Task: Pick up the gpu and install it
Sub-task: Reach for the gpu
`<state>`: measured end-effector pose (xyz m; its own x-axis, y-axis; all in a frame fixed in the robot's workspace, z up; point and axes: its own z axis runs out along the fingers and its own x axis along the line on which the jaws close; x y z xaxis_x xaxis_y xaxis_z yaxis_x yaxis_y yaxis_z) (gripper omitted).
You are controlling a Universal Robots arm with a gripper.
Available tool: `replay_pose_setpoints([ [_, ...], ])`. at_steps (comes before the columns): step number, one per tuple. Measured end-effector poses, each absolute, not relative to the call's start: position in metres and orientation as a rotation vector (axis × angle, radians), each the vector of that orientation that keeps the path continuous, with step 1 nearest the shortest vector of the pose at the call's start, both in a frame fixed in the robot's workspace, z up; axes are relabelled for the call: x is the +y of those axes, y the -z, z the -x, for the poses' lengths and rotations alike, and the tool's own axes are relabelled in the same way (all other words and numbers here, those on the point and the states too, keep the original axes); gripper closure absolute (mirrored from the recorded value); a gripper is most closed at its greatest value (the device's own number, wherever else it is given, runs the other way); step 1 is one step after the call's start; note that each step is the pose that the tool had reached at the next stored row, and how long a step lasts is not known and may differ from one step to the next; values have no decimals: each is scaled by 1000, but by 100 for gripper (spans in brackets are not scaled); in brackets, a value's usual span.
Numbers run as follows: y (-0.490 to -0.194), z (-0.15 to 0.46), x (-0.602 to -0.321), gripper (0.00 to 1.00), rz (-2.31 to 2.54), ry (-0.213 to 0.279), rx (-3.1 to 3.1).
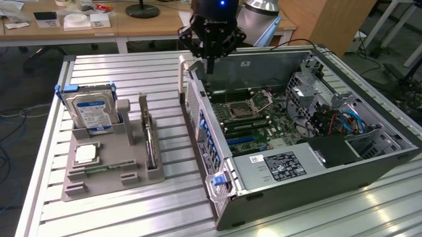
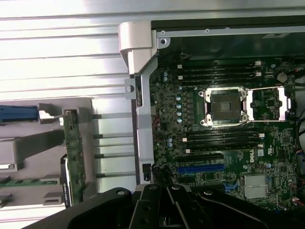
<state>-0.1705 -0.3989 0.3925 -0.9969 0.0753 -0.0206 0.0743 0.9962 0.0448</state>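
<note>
You count one gpu (image 1: 151,145), one hard drive (image 1: 92,111), one silvery square chip (image 1: 86,154), one memory stick (image 1: 99,169), one grey holder (image 1: 105,180), one open computer case (image 1: 297,197), one gripper (image 1: 209,68)

Ribbed aluminium table (image 1: 132,207), brushed and shiny; matt grey plastic holder (image 1: 112,148); silvery metal hard drive (image 1: 92,111), glossy-labelled; dull grey sheet-metal computer case (image 1: 316,190); matt black gripper (image 1: 209,68); pale wooden desk (image 1: 158,27).
</note>
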Motion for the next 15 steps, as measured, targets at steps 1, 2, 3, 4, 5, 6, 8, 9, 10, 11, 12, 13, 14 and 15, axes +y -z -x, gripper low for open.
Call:
replay_pose_setpoints([
  [1,-393,171,-399,89,-117,-69,3116],
  [2,-392,171,-399,89,-117,-69,3116],
  [3,-392,172,-399,89,-117,-69,3116],
  [4,-392,173,-399,89,-117,-69,3116],
  [5,-392,173,-399,89,-117,-69,3116],
  [6,-392,173,-399,89,-117,-69,3116],
  [8,-392,174,-399,89,-117,-69,3116],
  [9,-392,175,-399,89,-117,-69,3116],
  [10,-392,175,-399,89,-117,-69,3116],
  [11,-392,176,-399,89,-117,-69,3117],
  [12,-392,176,-399,89,-117,-69,3117],
  [13,-392,176,-399,89,-117,-69,3117],
  [14,-392,177,-399,89,-117,-69,3117],
  [15,-392,177,-399,89,-117,-69,3117],
])
